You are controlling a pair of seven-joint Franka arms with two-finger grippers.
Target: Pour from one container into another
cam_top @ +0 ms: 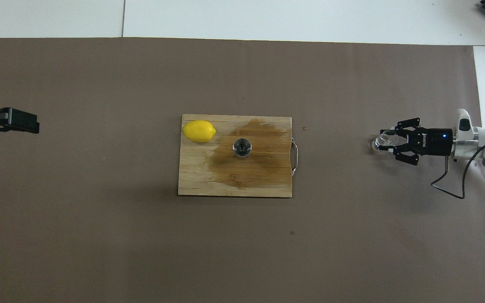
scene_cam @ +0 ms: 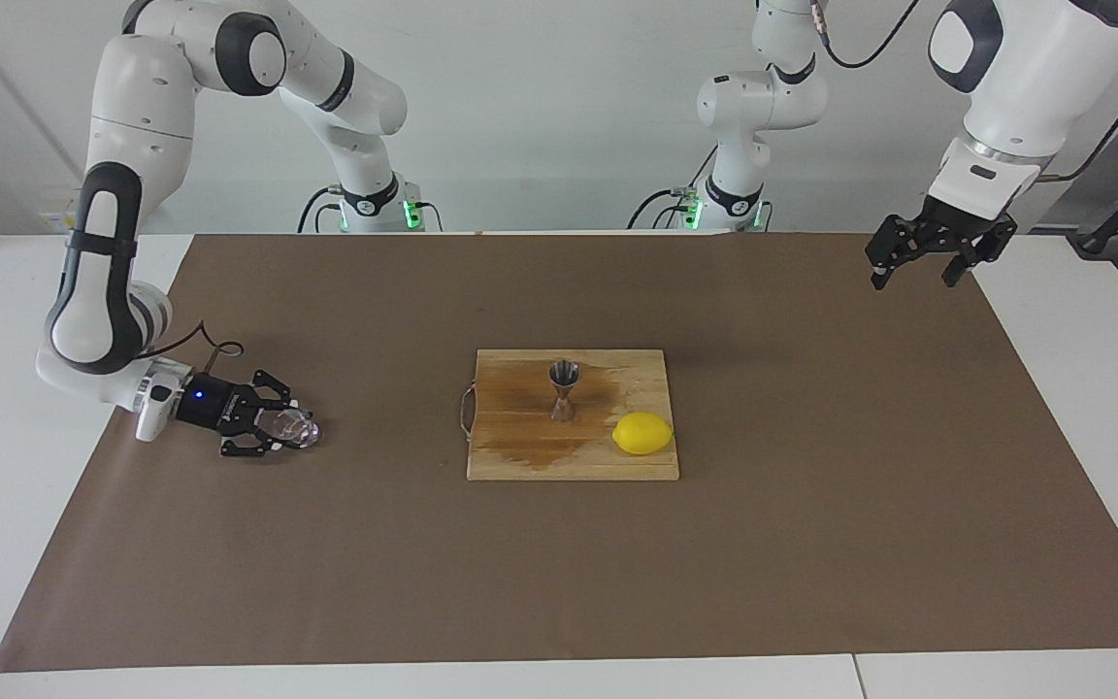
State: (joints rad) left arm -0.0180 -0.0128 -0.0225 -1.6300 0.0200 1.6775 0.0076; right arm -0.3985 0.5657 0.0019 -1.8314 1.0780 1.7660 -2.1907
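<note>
Facing view: your right arm is letting go of the tumbler low at its own end of the surface (scene_cam: 811, 544), well apart from the jigger.

Your cutting board (scene_cam: 520, 456) sits mid-surface with a dark wet stain, likely there to catch spills. Your left pincer (scene_cam: 920, 262) hangs released over the surface's edge at its arm's end, waiting clear. Your right pincer (scene_cam: 273, 427), laid sideways, is opening around the glass tumbler (scene_cam: 299, 427), which looks rested on the brown cover. A lemon (scene_cam: 642, 433) lies just beside the steel jigger (scene_cam: 564, 390), which stands upright, mouth up to receive.
</note>
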